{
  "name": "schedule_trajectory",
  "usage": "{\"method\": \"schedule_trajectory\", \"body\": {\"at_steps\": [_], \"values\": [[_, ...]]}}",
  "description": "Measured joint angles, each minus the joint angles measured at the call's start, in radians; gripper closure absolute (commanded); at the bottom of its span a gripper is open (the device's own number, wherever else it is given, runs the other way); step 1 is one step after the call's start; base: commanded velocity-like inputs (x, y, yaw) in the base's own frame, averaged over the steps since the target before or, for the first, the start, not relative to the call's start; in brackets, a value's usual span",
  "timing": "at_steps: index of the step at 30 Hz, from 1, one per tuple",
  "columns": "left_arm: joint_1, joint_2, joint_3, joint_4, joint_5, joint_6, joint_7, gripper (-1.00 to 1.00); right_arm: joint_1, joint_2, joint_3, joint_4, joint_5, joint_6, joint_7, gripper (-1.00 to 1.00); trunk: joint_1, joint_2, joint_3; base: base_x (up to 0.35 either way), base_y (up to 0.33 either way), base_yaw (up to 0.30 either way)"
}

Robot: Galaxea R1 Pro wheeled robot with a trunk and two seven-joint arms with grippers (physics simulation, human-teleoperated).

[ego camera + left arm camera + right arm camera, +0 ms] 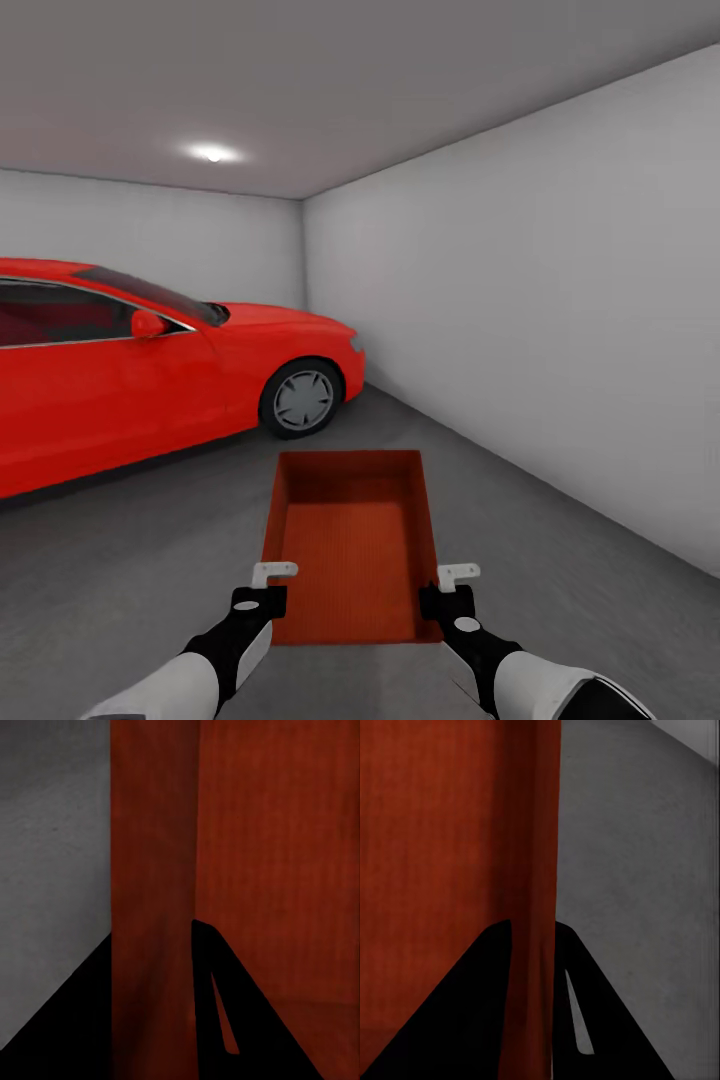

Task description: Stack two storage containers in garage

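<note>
One orange-red storage container (352, 545) hangs between the robot's two arms inside the garage, its long axis running straight away from the robot toward the front wheel of the red car (150, 375). The left gripper (268, 583) pinches the near end of the bin's left wall, and the right gripper (454, 585) pinches the near end of the right wall; both wrist views show a dark finger on either side of the thin orange wall, so each is clamped on the bin. The container sits level, open top up, empty inside, and seems to be held above the grey concrete floor (560, 560) rather than resting on it, though that gap is hard to judge. From the car, the bin lies just off the front wheel, on the side toward the robot, with bare concrete beneath. Both arms are equally near, one per side. The likely next move is a turn toward the white wall on the right, both arms keeping the bin level at the same height.
</note>
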Motion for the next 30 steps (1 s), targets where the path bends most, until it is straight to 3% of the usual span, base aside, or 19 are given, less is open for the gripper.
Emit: {"method": "schedule_trajectory", "body": {"at_steps": [30], "values": [[0.000, 0.000, 0.000, -0.001, 0.000, 0.001, 0.000, 1.00, 0.000, 0.000, 0.000, 0.000, 0.000, 0.000, 0.000, 1.00, 0.000, 0.000, 0.000, 0.321, 0.006, -0.285]]}}
